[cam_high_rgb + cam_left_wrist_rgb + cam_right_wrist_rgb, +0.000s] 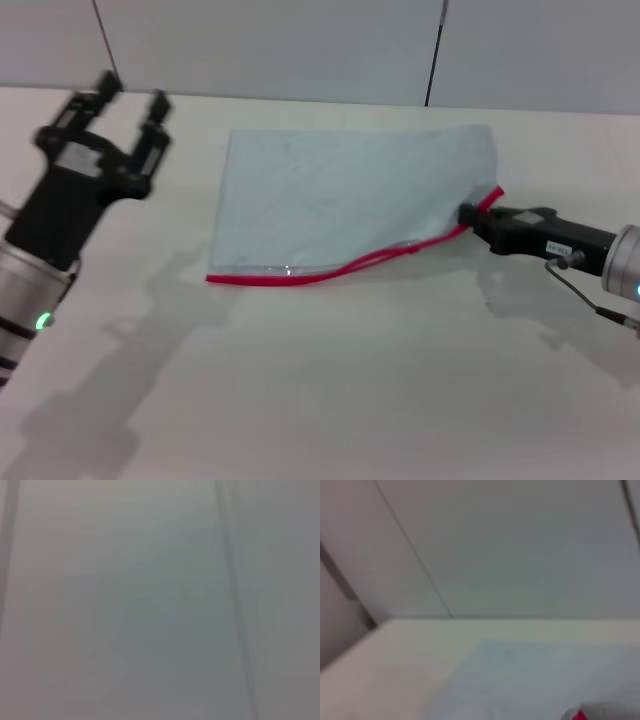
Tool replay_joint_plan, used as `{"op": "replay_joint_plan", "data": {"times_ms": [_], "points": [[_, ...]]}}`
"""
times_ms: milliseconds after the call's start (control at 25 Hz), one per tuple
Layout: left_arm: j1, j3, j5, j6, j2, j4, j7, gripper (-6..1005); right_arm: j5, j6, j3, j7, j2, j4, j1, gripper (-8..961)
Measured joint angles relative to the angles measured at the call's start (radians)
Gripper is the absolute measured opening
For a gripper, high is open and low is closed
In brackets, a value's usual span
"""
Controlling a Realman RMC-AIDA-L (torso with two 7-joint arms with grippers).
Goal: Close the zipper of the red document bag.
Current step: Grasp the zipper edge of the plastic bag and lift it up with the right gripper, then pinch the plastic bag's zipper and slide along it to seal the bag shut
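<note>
The red document bag [340,195] is a flat, pale blue translucent pouch lying on the white table [320,390]. Its zipper [300,277] runs as a red strip along the near long edge and splits into two red lines toward the right. My right gripper [468,214] is shut on the right end of that strip, and the corner there is lifted a little. I cannot make out the slider tab. In the right wrist view the bag [535,680] shows close up, with a bit of the red zipper [579,715] at the edge. My left gripper [128,98] hangs open above the table, left of the bag.
A pale panelled wall [300,45] rises behind the table's far edge. The left wrist view shows only that grey wall [160,600]. A thin cable [575,295] loops under my right wrist.
</note>
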Motion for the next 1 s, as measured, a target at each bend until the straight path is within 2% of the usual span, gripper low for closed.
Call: {"op": "replay_joint_plan", "data": {"times_ms": [240,440,720,1000], "points": [[-0.044,0.000,0.219,-0.070,-0.001,0.002,0.099,555,0.065,-0.058,0.000,-0.061,0.000,0.053,0.032,23],[-0.078,0.001,0.335,-0.156,-0.006,-0.027,0.214,553,0.069,-0.067,-0.006,-0.081,0.001,0.102,0.077,31],[-0.097,0.002,0.358,-0.264,-0.007,-0.068,0.350,518,0.067,-0.110,-0.007,-0.087,0.001,0.127,0.101,41],[-0.098,-0.008,0.351,-0.288,-0.008,-0.076,0.412,483,0.061,-0.141,-0.011,-0.088,0.000,0.136,0.105,51]]}}
